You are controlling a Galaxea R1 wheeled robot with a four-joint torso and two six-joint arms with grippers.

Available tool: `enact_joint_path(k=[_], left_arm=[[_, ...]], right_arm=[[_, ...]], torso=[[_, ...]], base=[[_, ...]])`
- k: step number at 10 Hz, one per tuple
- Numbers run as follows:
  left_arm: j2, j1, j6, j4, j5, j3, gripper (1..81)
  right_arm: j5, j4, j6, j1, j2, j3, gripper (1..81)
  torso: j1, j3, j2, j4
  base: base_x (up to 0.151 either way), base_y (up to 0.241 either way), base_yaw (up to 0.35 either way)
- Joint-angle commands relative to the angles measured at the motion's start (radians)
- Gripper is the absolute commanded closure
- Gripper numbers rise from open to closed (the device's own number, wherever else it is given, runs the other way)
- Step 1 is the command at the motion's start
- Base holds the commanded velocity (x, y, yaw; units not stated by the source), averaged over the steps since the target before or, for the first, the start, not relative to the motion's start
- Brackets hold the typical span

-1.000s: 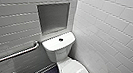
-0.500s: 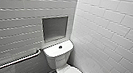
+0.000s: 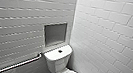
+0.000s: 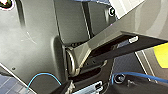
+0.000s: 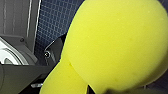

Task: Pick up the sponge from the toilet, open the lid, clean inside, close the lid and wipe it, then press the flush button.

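Gripping the sponge (image 5: 117, 42), right pincer (image 5: 72, 67) closed on it, toilet (image 3: 56, 62) and flush button (image 3: 60, 51) in head view

White tiled walls (image 3: 108, 32), recessed niche (image 3: 54, 34), grab rail (image 3: 20, 63)

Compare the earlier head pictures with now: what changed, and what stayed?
The whole head view has shifted, so the camera moved: the toilet now sits lower in the picture, its bowl cut by the edge. Nothing in the scene itself moved; the flush button, wall niche and grab rail kept their places.
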Motion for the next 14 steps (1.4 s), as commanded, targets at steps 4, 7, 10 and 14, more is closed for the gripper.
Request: enact_joint_path(k=[4,7,10,14], left_arm=[[0.055,-0.024,-0.002,-0.015,0.06,-0.092,1.0],[0.078,-0.024,-0.002,-0.032,0.06,-0.144,1.0],[0.078,-0.024,-0.002,-0.032,0.06,-0.145,1.0],[0.082,-0.023,-0.002,-0.034,0.061,-0.152,1.0]], right_arm=[[-0.03,-0.038,-0.001,0.021,0.03,-0.053,81.1],[-0.03,-0.041,-0.003,0.018,0.052,-0.076,81.1],[-0.03,-0.041,-0.003,0.015,0.055,-0.078,81.1],[-0.04,-0.041,-0.001,0.009,0.07,-0.085,81.1]], torso=[[-0.134,0.005,0.208,0.0],[-0.203,0.096,0.314,0.0],[-0.272,0.207,0.422,0.0],[-0.355,0.204,0.545,0.0]], base=[[0.0,0.0,0.0],[0.0,0.0,0.0],[0.0,0.0,0.0],[0.0,0.0,0.0]])
